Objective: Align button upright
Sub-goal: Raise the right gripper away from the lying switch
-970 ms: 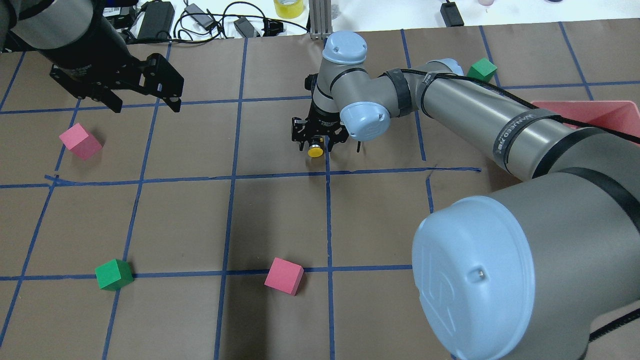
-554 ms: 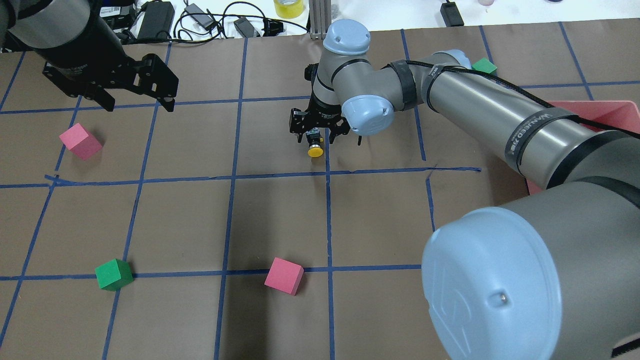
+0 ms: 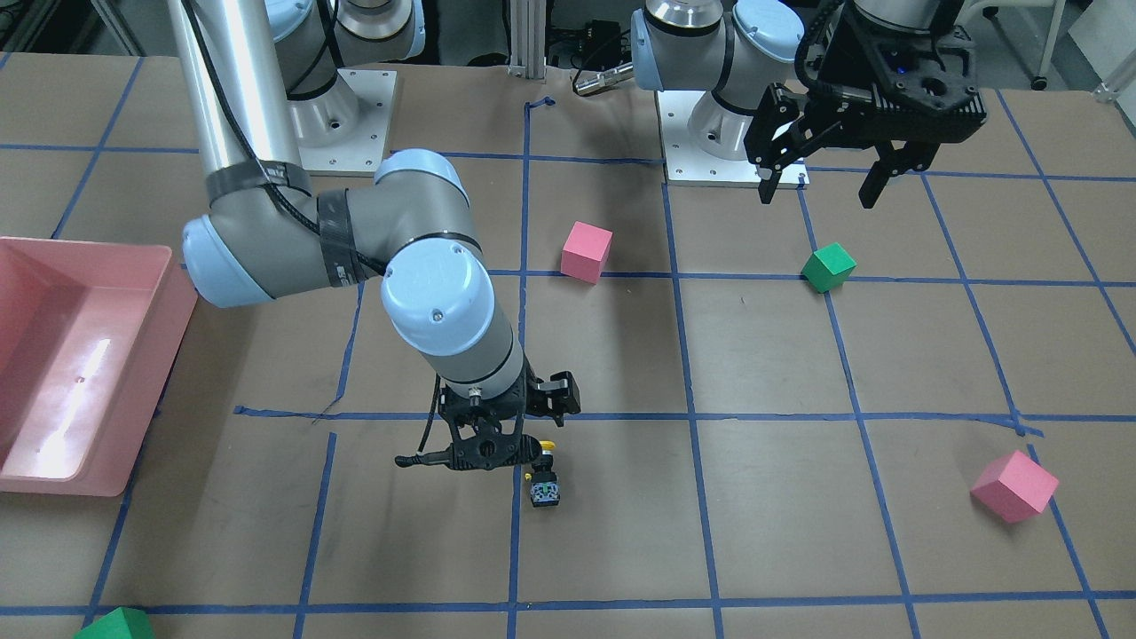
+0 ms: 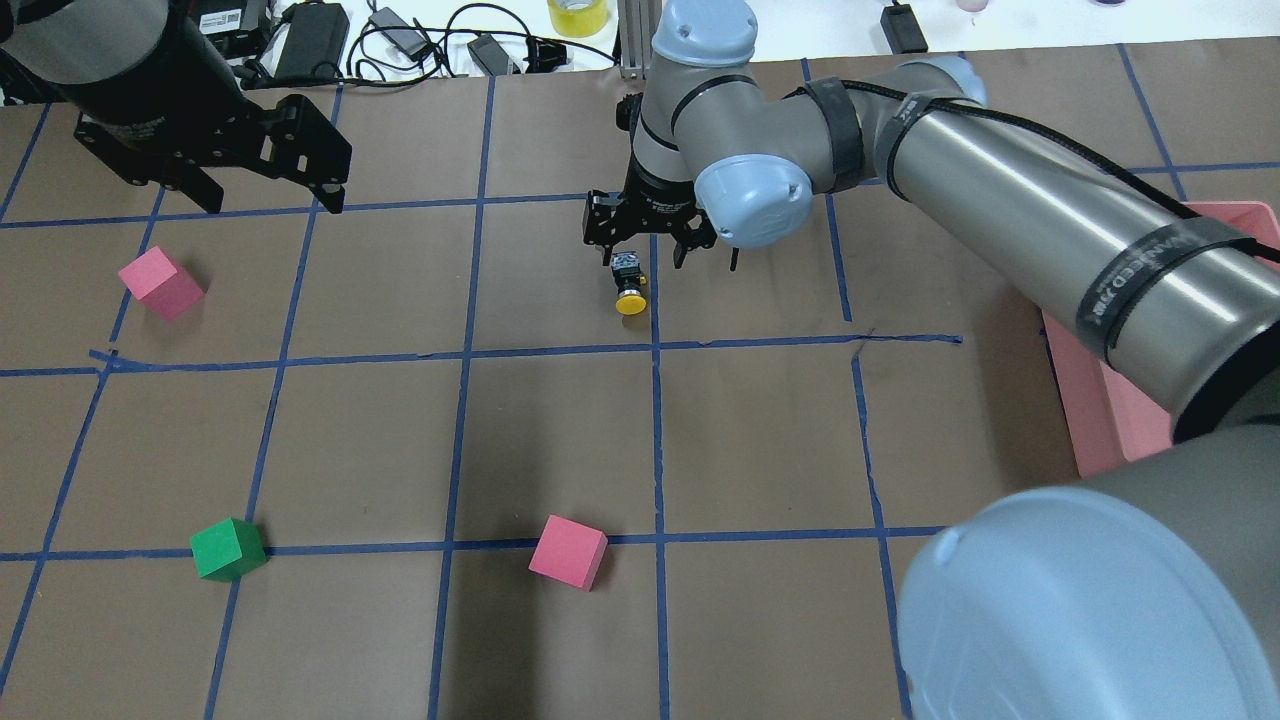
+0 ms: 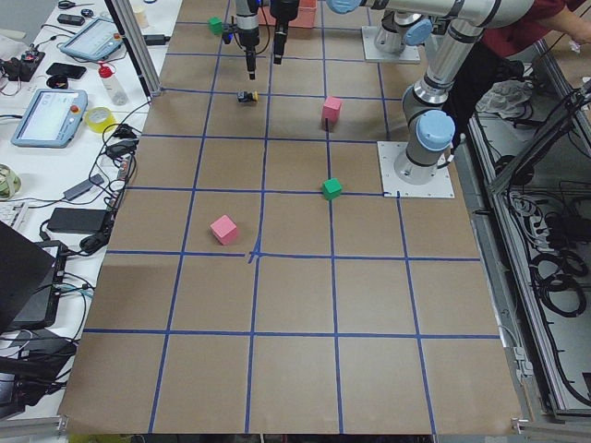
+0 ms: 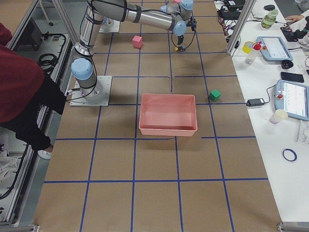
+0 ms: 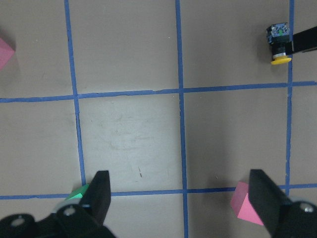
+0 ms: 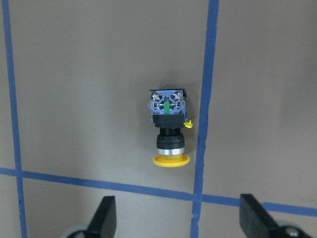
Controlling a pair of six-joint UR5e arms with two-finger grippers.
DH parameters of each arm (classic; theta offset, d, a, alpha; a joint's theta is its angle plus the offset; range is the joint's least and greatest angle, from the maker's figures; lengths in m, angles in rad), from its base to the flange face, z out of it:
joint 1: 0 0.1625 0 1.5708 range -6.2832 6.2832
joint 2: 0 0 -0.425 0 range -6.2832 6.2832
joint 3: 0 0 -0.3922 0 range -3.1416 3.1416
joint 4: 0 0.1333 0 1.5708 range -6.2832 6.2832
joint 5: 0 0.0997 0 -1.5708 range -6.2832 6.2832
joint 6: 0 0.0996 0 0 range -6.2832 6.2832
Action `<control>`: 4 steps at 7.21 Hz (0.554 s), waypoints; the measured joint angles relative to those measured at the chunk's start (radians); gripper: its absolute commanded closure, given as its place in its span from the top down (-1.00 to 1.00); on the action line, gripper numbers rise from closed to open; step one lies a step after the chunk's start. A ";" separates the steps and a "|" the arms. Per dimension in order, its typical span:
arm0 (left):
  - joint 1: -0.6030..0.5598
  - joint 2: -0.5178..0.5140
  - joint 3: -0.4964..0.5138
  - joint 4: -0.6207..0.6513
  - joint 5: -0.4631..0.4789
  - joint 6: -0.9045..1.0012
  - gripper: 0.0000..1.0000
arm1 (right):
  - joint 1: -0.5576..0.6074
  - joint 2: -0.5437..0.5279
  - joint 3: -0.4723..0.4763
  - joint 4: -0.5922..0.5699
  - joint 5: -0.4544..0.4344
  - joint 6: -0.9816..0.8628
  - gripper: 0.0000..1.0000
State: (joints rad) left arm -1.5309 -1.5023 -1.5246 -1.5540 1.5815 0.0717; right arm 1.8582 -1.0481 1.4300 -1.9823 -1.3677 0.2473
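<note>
The button lies on its side on the brown table, its yellow cap toward the robot and its blue-grey terminal end away. It also shows in the overhead view, the front view and the left wrist view. My right gripper is open and empty, hovering just above and beyond the button without touching it; its fingertips frame the bottom of the right wrist view. My left gripper is open and empty, raised over the table's far left, well away from the button.
Pink cubes and a green cube lie on the left and near parts of the table. A pink bin stands at the right. Another green cube lies beyond it. Cables run along the far edge.
My right gripper has risen and drawn back from the button, which stays lying in the same spot. My left gripper has drifted slightly farther away and to the left.
</note>
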 measured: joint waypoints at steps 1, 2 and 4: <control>0.004 -0.013 0.005 0.002 -0.003 -0.003 1.00 | -0.008 -0.030 0.001 0.043 -0.007 0.000 0.77; 0.007 -0.028 0.005 0.004 -0.004 -0.006 1.00 | -0.024 -0.063 0.001 0.094 -0.009 -0.006 0.77; -0.001 -0.044 -0.021 0.015 -0.003 -0.011 1.00 | -0.103 -0.149 0.001 0.223 -0.011 -0.056 0.77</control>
State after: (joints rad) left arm -1.5319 -1.5465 -1.5454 -1.5392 1.5790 0.0607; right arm 1.7555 -1.1971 1.4312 -1.7589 -1.3785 0.1912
